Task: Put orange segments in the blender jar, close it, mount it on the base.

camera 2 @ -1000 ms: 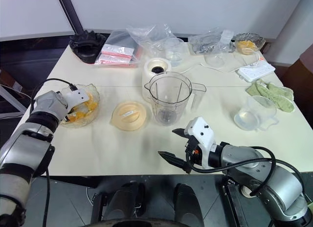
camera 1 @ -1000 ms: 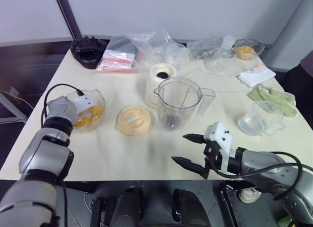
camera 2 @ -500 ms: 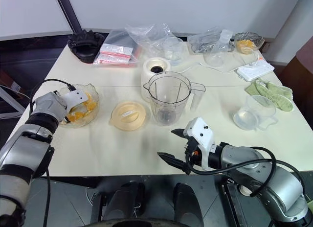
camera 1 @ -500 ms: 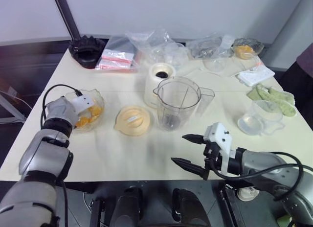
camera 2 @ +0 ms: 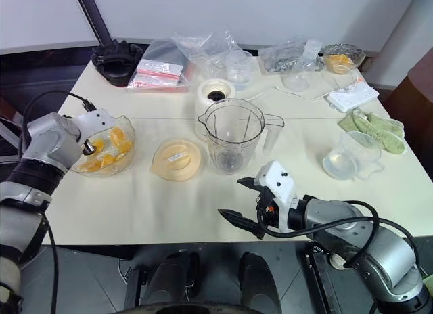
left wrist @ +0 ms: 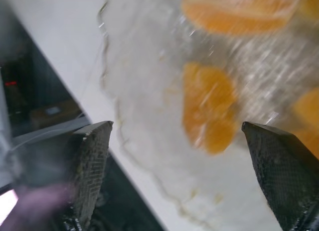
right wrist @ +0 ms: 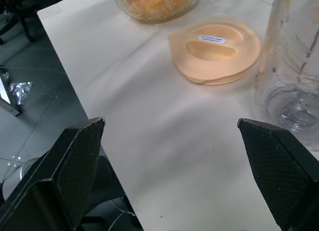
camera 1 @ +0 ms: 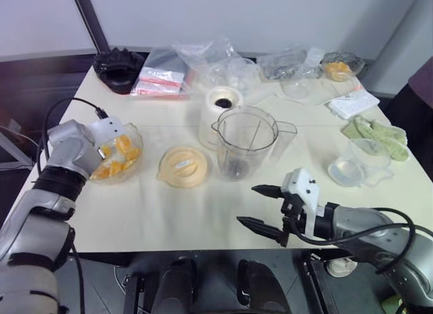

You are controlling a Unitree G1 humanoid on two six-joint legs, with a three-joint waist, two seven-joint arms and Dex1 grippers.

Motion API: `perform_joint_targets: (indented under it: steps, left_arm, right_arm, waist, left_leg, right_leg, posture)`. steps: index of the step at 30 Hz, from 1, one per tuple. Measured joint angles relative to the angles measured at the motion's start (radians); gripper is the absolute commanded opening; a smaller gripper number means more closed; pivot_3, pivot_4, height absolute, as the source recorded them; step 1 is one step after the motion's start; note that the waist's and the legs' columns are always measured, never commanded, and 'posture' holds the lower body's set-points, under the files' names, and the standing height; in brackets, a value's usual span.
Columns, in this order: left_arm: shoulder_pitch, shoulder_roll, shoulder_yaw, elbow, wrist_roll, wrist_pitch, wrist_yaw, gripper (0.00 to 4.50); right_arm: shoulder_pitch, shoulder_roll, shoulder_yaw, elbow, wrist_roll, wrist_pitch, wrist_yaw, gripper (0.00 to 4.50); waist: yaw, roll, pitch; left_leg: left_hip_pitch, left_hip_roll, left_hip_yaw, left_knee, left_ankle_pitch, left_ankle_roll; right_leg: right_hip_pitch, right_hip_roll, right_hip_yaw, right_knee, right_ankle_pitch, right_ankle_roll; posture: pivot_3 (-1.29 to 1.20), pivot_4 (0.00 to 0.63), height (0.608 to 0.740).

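Several orange segments (camera 1: 122, 148) lie in a glass bowl (camera 1: 142, 153) at the table's left. My left gripper (left wrist: 175, 125) hovers open just above the bowl's left rim, its fingers (left wrist: 92, 161) wide apart with nothing between them; one segment (left wrist: 209, 111) lies below the gap. The empty blender jar (camera 1: 245, 141) stands upright mid-table, and the cream base (camera 1: 222, 105) sits right behind it. My right gripper (camera 1: 248, 206) is open and empty over the front edge, near side of the jar.
A peach lid (camera 1: 184, 166) lies flat between bowl and jar. A small clear jug (camera 1: 358, 164) and green cloth (camera 1: 377, 135) sit at the right. A black toothed ring (camera 1: 122, 69), plastic bags (camera 1: 203, 63) and a white power strip (camera 1: 355, 103) line the back.
My left gripper was shut down among the segments; it has opened wide and lifted up off the bowl toward its left rim. The right arm has kept still.
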Motion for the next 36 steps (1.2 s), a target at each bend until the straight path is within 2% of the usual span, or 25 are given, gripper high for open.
perform_joint_targets:
  steps: [5, 13, 23, 29, 36]
  left_arm:
    - [0.026, -0.074, -0.003, 0.096, 0.001, -0.022, 0.080, 4.45]
    - [0.006, -0.108, -0.005, 0.285, 0.035, -0.145, 0.255, 4.45]
    - [-0.034, -0.149, -0.081, 0.492, 0.127, -0.307, 0.478, 4.45]
    - [-0.057, -0.164, -0.074, 0.535, 0.122, -0.339, 0.482, 4.45]
    - [-0.062, -0.157, -0.066, 0.502, 0.113, -0.339, 0.435, 4.45]
  right_arm:
    - [0.003, 0.005, 0.001, -0.001, -0.001, -0.007, -0.002, 4.50]
    - [0.012, 0.005, -0.001, -0.012, 0.003, -0.006, -0.021, 4.50]
    - [0.004, 0.002, -0.006, -0.013, 0.017, 0.000, -0.027, 4.50]
    - [-0.003, 0.003, -0.004, -0.013, 0.020, 0.002, -0.033, 4.50]
    - [-0.003, 0.008, 0.000, -0.013, 0.019, 0.001, -0.033, 4.50]
  waist:
    - [0.000, -0.002, 0.001]
    - [-0.002, 0.004, -0.003]
    - [-0.004, 0.006, -0.005]
    - [-0.001, 0.006, -0.005]
    - [0.002, 0.006, -0.005]
  left_leg:
    - [0.000, -0.001, 0.000, 0.001, 0.000, 0.000]
    - [0.003, 0.000, 0.000, 0.000, 0.000, 0.000]
    - [0.004, 0.000, 0.001, 0.000, 0.000, 0.000]
    - [0.003, 0.000, 0.001, 0.000, 0.000, 0.000]
    - [0.002, 0.000, 0.001, 0.000, 0.000, 0.000]
  right_leg:
    - [0.000, -0.001, 0.000, 0.000, 0.000, 0.000]
    - [0.002, 0.000, 0.000, 0.002, 0.000, 0.000]
    - [0.002, 0.000, 0.000, 0.001, 0.000, 0.000]
    - [0.002, 0.000, 0.000, 0.001, 0.000, 0.001]
    - [0.001, -0.001, 0.000, 0.000, 0.000, 0.000]
  posture:
    - [0.00, 0.150, 0.740]
    - [0.00, 0.150, 0.740]
    - [0.00, 0.150, 0.740]
    - [0.00, 0.150, 0.740]
    - [0.00, 0.150, 0.740]
